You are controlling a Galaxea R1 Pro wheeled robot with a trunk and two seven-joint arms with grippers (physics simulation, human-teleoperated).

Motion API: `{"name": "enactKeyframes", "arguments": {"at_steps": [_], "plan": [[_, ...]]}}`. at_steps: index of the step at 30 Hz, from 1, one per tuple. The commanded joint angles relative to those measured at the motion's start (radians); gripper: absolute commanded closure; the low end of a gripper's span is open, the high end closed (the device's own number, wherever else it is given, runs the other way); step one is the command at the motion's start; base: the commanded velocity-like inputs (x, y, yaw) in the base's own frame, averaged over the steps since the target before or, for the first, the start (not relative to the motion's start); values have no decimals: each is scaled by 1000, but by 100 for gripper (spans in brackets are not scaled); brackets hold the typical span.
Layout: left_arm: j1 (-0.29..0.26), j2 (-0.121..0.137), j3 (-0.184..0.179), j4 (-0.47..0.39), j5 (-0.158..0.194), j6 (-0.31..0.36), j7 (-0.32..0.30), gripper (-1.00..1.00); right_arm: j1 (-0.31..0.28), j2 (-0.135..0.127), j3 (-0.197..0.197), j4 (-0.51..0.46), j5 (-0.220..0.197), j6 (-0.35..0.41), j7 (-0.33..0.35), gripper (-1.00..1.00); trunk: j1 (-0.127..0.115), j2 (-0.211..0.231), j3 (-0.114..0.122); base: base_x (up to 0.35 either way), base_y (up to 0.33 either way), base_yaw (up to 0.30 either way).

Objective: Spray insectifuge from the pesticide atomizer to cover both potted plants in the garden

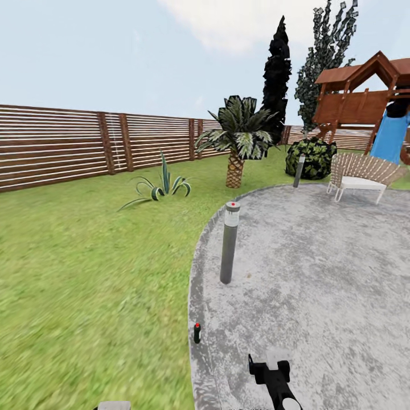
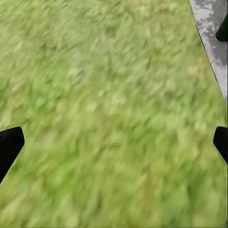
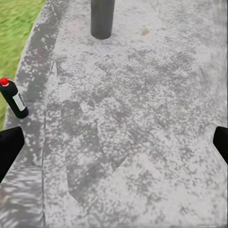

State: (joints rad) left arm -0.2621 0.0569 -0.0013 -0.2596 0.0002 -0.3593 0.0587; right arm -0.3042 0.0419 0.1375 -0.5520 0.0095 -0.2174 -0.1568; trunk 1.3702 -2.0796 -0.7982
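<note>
The pesticide atomizer (image 1: pixel 197 333) is a small dark bottle with a red cap and a white band. It stands upright on the left rim of the grey stone patio (image 1: pixel 319 273), next to the lawn (image 1: pixel 85 273). In the right wrist view the atomizer (image 3: pixel 13 99) stands ahead of one fingertip (image 3: pixel 9 148), apart from it. My right gripper (image 1: pixel 267 364) (image 3: pixel 114 147) hangs open over the patio, to the right of the bottle and nearer to me, holding nothing. My left gripper (image 2: pixel 114 142) is open over grass, beside the patio's rim (image 2: pixel 209 23). The two potted plants are out of view.
A grey bollard lamp (image 1: pixel 229 242) stands on the patio behind the atomizer, and a second one (image 1: pixel 299 171) stands farther back. A spiky agave (image 1: pixel 162 188), a palm (image 1: pixel 239 136), a dark bush (image 1: pixel 312 158), a wicker chair (image 1: pixel 361 176), a playset (image 1: pixel 370 97) and a slatted fence (image 1: pixel 85 142) lie beyond.
</note>
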Motion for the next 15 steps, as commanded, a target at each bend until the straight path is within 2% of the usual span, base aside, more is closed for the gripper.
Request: {"name": "enactKeyframes", "arguments": {"at_steps": [1, 5, 8, 9, 11, 12, 15], "plan": [[0, 0, 0, 0, -1, -3, 3, -100, -1, 0, 5, 1, 1, -2, -9, -100, 0, 0, -1, 4, 0, -300], [-9, -10, -1, -8, 1, 4, 4, -100, -1, 0, 4, 1, 1, -2, -10, -100, 0, 0, -1, 1, 0, -300], [-37, -32, -2, -25, 1, 12, 11, -100, -1, 0, 3, 1, 1, -2, -10, -100, 0, 0, -1, 0, 0, -300], [-79, -49, -3, -29, -2, 17, 22, -100, -1, -1, 2, 0, 1, -2, -10, -100, 0, 0, -1, 0, 0, -300], [-130, -61, -3, -28, -2, 21, 46, -100, -1, -1, 1, 0, 2, -3, -10, -100, 0, 0, -1, 0, 0, -283], [-180, -69, -2, -27, 0, 30, 78, -100, -1, -4, 0, -2, 2, -2, -10, -100, 0, 0, -1, 0, 0, -149], [-252, -91, -2, -27, 3, 71, 120, -100, -1, -6, -3, -10, 2, -1, -9, -100, 0, 0, -1, 0, 0, -68]]}}
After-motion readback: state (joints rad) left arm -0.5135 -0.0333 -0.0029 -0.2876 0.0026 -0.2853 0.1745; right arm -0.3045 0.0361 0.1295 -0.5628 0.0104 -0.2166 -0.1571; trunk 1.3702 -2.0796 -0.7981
